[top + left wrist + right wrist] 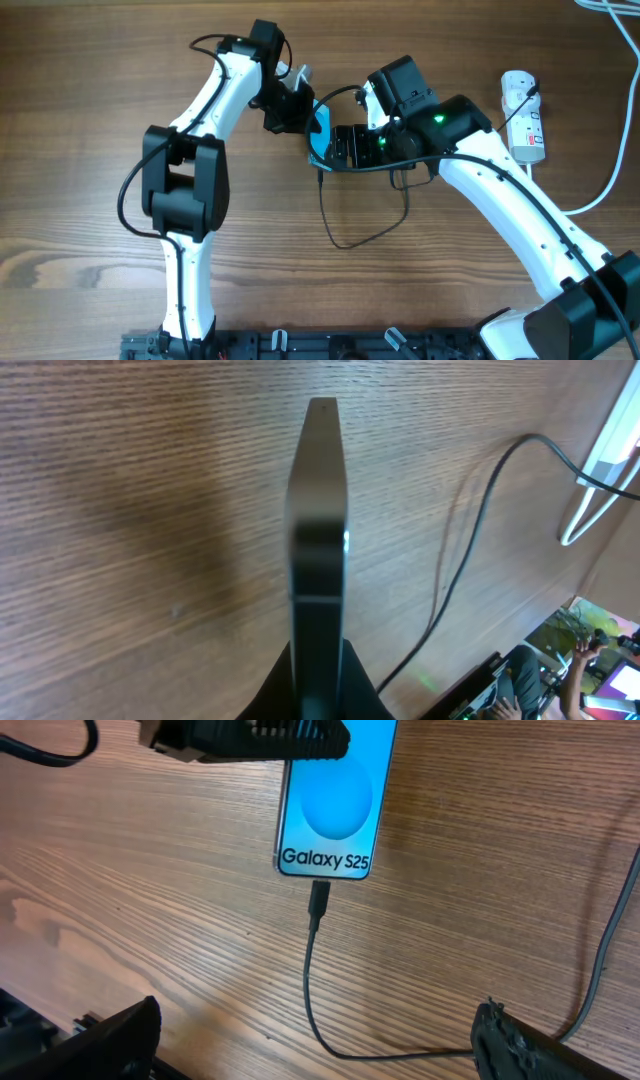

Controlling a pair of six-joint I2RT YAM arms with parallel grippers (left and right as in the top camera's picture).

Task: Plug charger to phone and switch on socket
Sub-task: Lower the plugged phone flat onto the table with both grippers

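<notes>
Your left hand (300, 112) is clamped on the phone (330, 810), gripping it by the end away from the "Galaxy S25" lettering. It holds the phone tilted over the desk (90, 220), so from overhead you see a slanted turquoise patch, while your left wrist view looks straight down the phone's narrow side. You cannot tell from any view whether the phone touches the desk.

Moving right, the turquoise screen faces your right wrist camera. The charger (362, 238) trails across the wood in a loose black loop below the two hands. Its connector tip (318, 903) sits right against the lettered end of the phone, in line with the middle of that edge. You cannot tell whether it is pushed fully home.

Your right hand (318, 1042) is spread wide and holds nothing. Its two fingers (110, 1040) stand well apart at either side of the cable, short of the phone.

Far to the right, the socket (525, 125) lies flat on the desk, well apart from both hands.
</notes>
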